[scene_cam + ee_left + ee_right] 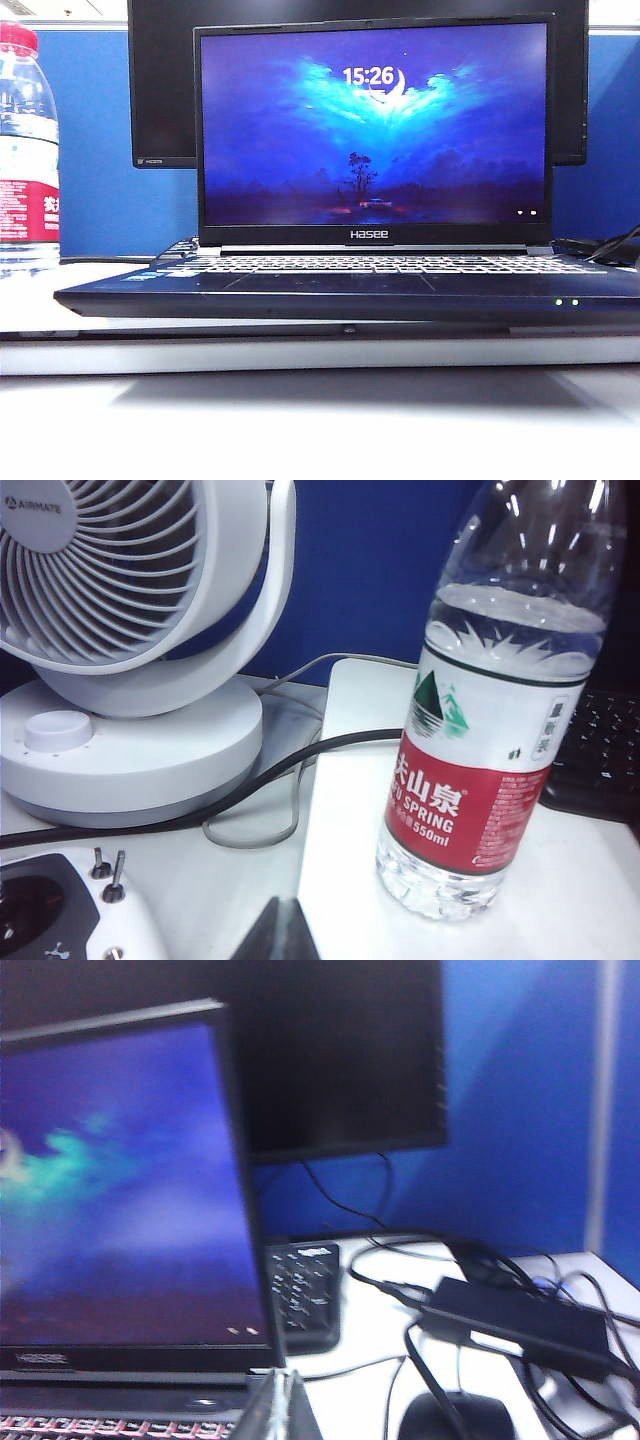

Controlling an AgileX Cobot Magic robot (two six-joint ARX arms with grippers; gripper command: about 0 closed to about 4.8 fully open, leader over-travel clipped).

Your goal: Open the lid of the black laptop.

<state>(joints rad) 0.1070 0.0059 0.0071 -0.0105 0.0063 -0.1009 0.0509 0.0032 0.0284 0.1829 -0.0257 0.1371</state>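
White desk surface fills the foreground of your exterior view, and on a low white platform (300,352) just beyond it sits the black laptop (350,290), centred, its long axis running side to side and its front edge facing you. Two small green lights glow on that front edge toward the right. Behind the white-lettered keys, the lid (372,130) stands upright and fully open, screen facing you, showing a blue night scene with the time 15:26 and "Hasee" on the lower bezel. A water bottle (25,150) with a red label stands at the far left, beside the laptop. Directly behind the lid rises a larger black monitor (160,90) against a blue partition. Neither arm appears in this view. Your left gripper (285,932) shows only as a dark tip at the frame edge; you cannot tell whether it is wide or narrow. It hangs near the water bottle, with a white fan (130,640), a black cable and a controller close by. Your right gripper (282,1410) is likewise just a grey tip, its opening impossible to judge, just off the laptop's right corner, near a black keyboard (305,1295) and a power brick (520,1322).
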